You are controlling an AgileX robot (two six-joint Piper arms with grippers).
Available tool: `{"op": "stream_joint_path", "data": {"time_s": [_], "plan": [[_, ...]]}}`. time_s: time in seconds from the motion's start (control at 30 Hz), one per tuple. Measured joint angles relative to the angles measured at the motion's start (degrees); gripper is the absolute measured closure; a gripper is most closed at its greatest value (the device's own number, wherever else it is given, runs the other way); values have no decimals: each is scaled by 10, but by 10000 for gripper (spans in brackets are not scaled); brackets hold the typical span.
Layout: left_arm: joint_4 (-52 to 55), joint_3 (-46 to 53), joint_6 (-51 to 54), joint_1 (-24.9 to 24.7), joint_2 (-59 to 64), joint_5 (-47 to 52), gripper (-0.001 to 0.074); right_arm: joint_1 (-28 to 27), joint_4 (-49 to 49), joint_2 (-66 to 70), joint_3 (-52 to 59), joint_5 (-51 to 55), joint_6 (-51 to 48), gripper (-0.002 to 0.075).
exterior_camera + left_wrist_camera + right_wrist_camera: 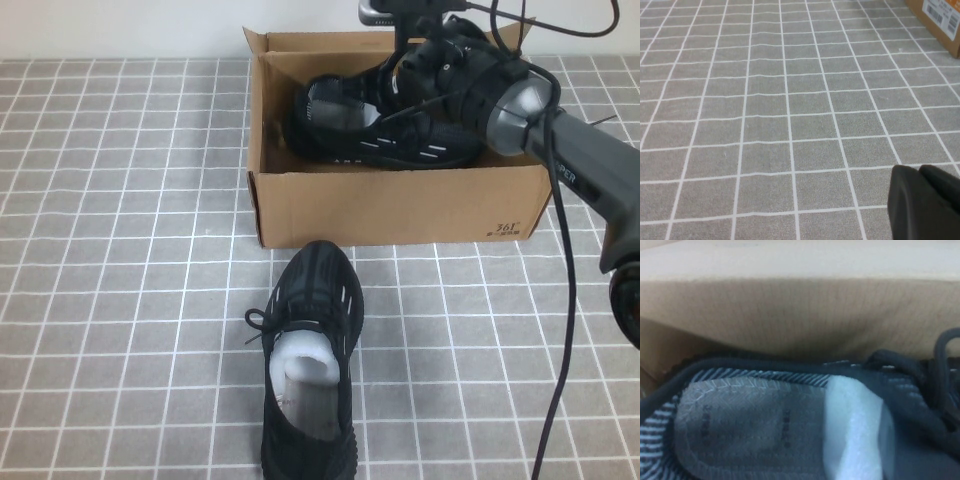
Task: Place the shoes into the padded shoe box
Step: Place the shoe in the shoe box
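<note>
One black knit shoe lies sole down inside the brown cardboard shoe box, opening facing up. My right gripper reaches into the box from the right and is shut on this shoe at its opening. The right wrist view shows the shoe's grey lining, its white stuffing and the box wall close up. The second shoe lies on the table in front of the box, toe toward it, white stuffing showing. My left gripper is shut and empty, low over the tiled cloth.
The table carries a grey cloth with a white grid. The box flaps stand open at the back and left. A box corner with an orange label shows in the left wrist view. The right arm's cable hangs at the right.
</note>
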Motion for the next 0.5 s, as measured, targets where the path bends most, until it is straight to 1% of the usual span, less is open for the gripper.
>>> {"op": "stream_joint_path", "data": {"time_s": [0.03, 0.2, 0.23, 0.33, 0.5], "plan": [[0, 0, 0, 0, 0, 0, 739, 1, 0, 0, 0, 0, -3, 634], [0, 0, 0, 0, 0, 0, 739, 1, -6, -9, 0, 10, -21, 438], [0, 0, 0, 0, 0, 0, 739, 1, -6, -10, 0, 10, -24, 415], [0, 0, 0, 0, 0, 0, 739, 5, -6, -26, -3, 10, -40, 377], [0, 0, 0, 0, 0, 0, 739, 17, -6, -73, -11, 14, -85, 363]]}}
